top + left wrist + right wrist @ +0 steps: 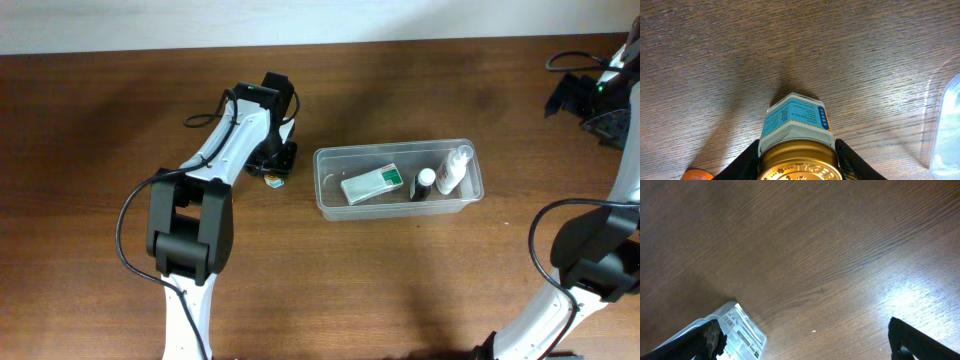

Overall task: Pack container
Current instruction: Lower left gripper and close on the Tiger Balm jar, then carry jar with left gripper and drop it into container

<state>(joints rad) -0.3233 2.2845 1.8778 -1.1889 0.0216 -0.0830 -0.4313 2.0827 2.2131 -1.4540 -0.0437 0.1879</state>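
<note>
Wooden surface (100,150): left gripper (799,162) closed on gold-lidded jar (796,120); a slack grasp may drop it short of the container (395,148).

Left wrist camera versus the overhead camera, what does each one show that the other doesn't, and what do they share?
Only left wrist: the small jar up close, with its gold lid and blue-and-white label, fingers of the left tool against its sides, and an orange object at the frame edge. Only overhead: the white-and-green box, white-capped dark bottle and spray bottle inside the container, plus the right arm. Both: the wooden table, part of the container, and the jar, barely visible from above.
</note>
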